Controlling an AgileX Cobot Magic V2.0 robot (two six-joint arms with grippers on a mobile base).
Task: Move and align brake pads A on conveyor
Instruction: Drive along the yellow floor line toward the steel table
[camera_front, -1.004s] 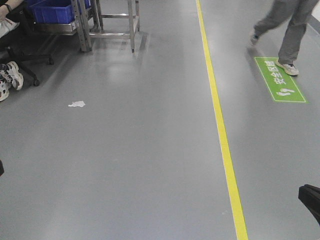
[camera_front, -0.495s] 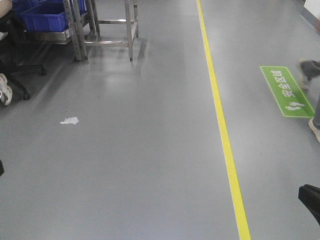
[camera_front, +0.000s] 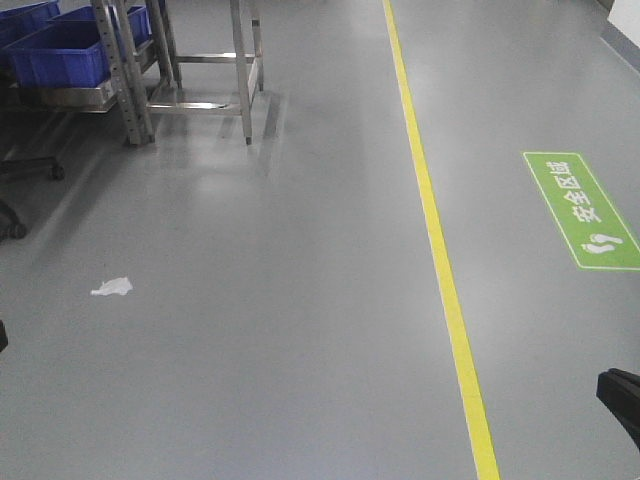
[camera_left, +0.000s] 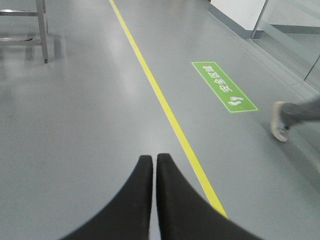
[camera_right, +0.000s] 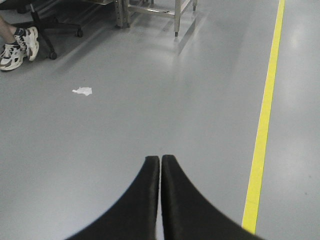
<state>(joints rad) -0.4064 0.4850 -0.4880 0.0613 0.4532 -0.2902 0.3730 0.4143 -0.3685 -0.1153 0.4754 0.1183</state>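
Paper scrap nearer — left gripper closed

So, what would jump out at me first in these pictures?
A bright yellow floor stripe runs up the grey floor right of centre, with a green rectangular sign with white footprints further right. Blue plastic bins sit on a metal rack at far left, and a crumpled white scrap lies nearer the camera. In the wrist views, the black left gripper and right gripper are each pressed shut.
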